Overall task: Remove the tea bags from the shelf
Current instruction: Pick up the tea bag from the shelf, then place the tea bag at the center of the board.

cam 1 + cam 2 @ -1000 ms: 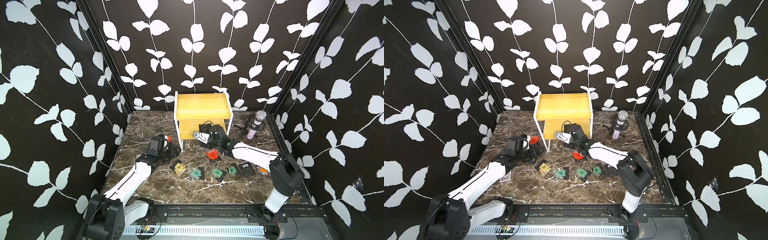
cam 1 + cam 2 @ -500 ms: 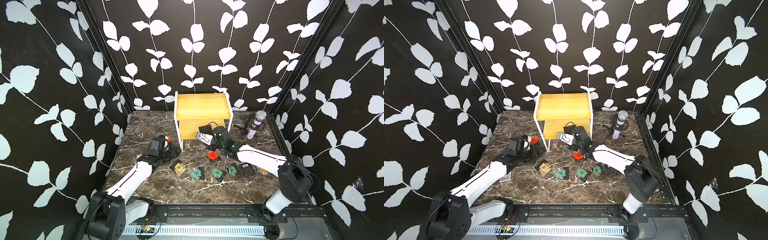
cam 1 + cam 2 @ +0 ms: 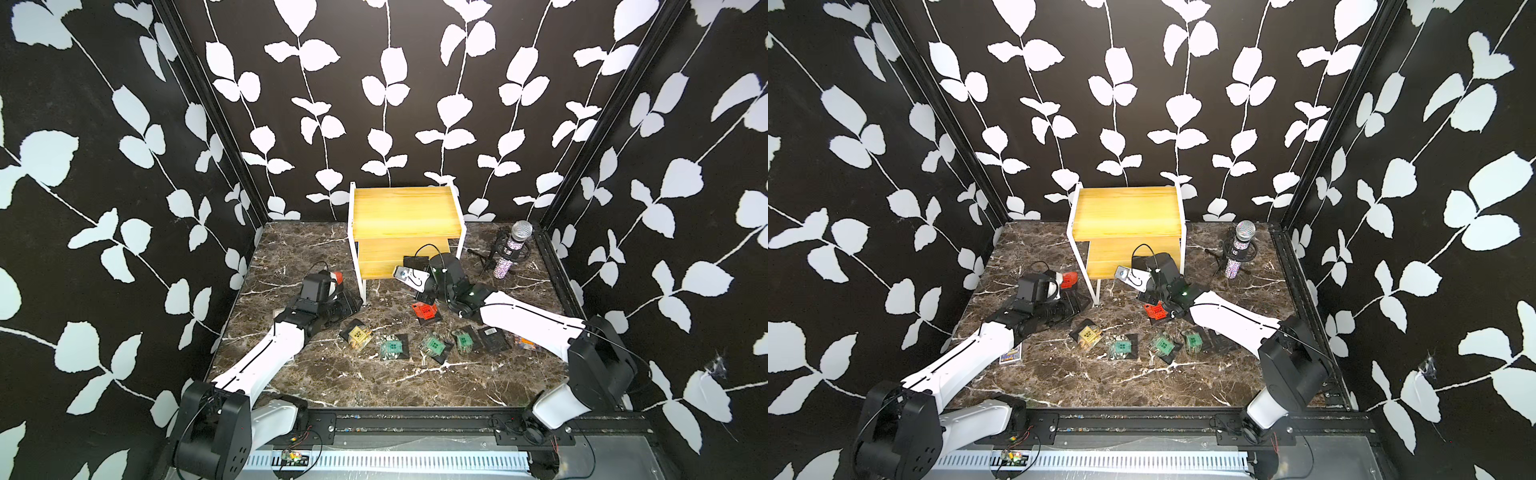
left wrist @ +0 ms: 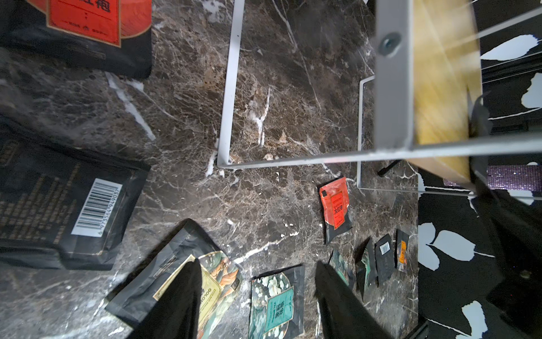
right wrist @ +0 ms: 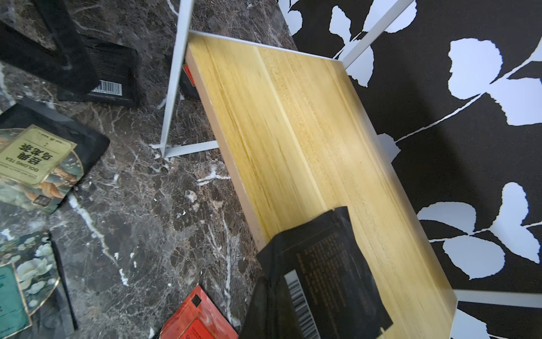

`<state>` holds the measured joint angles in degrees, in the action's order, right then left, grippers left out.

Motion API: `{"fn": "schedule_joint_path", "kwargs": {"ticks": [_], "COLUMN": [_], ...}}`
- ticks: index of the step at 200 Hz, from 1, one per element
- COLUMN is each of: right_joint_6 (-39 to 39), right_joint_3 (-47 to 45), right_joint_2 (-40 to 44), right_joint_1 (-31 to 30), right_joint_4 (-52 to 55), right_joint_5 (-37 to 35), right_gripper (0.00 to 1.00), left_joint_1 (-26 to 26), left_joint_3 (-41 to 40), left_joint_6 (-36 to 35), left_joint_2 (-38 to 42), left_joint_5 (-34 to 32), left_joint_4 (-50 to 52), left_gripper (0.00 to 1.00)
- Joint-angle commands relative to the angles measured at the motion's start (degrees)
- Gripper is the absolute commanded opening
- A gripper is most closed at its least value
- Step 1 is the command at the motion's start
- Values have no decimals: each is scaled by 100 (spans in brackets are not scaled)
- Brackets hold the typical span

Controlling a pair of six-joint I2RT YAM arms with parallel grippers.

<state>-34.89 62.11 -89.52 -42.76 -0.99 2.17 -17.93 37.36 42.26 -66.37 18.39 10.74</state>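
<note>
one barcoded tea bag (image 5: 319, 264) in grip of right tool (image 3: 417, 263) on shelf (image 3: 405, 208); left tool (image 4: 258, 270) spread above "oolong tea" label (image 4: 212, 284)

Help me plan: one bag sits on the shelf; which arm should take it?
Right. The right gripper is shut on that bag on the shelf; the left gripper hangs open over the table.

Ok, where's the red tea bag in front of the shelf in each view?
In a top view: red tea bag just in front of the shelf.
In a top view: same spot.
Left wrist: lying past the shelf's white frame, at.
Right wrist: partly cut off, near the black tea bag.
Shared landmark: the white frame.
</note>
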Motion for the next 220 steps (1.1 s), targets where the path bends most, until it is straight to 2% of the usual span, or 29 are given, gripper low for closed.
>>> {"fn": "schedule_joint_path", "kwargs": {"ticks": [1,53,99,163,220], "right_joint_6": [64,122,579,1942,3284], "right_joint_3": [-94,-137,-242,-628,-1144], "right_joint_2": [267,799,1376,1870,1558], "right_joint_1": [-67,-283,-398,-501,-505], "right_joint_4": [88,408,625,409,-558], "right_joint_5": [7,-27,163,623,565], "right_gripper": [0,0,0,0,0], "left_joint_1": [-18,-14,-18,-17,-13], "left_joint_3": [6,69,147,254,328], "left_joint_6": [-11,-27,-35,-103,-219], "left_joint_2": [107,168,182,118,105], "left_joint_5": [20,16,7,51,151], "left_joint_4": [-64,-29,-15,4,167], "left_gripper": [57,57,57,57,57]}}
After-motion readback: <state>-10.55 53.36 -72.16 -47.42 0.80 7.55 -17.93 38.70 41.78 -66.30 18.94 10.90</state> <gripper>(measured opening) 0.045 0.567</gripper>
